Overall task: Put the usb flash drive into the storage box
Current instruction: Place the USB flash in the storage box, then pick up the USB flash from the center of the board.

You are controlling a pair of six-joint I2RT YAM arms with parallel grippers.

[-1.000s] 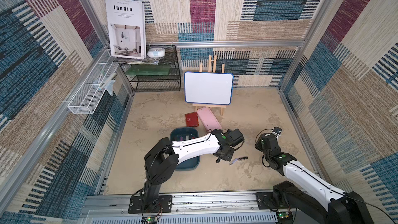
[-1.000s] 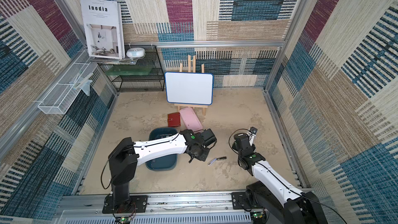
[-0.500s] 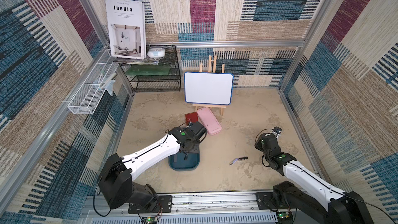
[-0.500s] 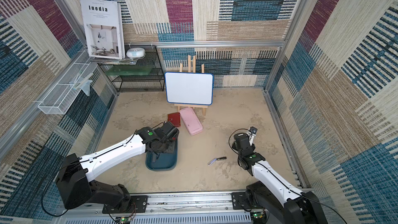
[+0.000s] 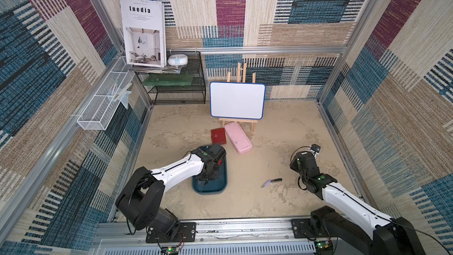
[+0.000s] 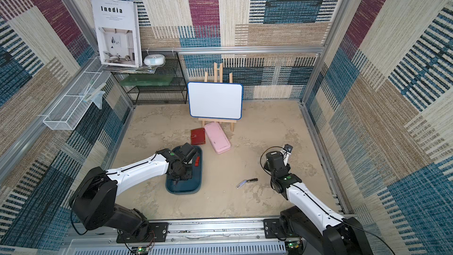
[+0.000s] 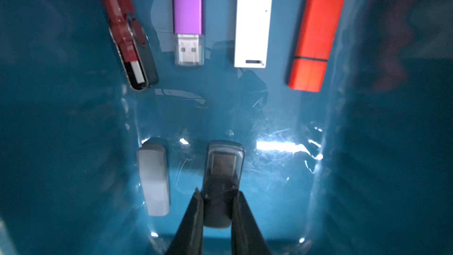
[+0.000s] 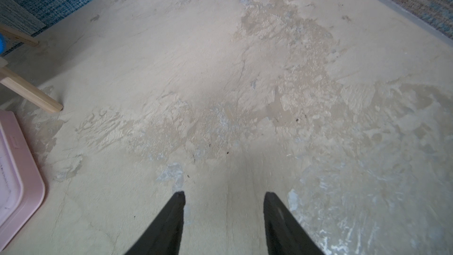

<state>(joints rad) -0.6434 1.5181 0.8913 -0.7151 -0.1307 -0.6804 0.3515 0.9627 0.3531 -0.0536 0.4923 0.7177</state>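
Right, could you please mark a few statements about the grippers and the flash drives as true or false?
1. The left gripper is shut on a dark flash drive within the storage box. True.
2. The right gripper holds a flash drive. False: it is open and empty above the table.
3. The storage box holds no other drives. False: a purple drive, a white drive and an orange drive, among others, lie in it.
4. A loose flash drive lies on the table outside the box. True.
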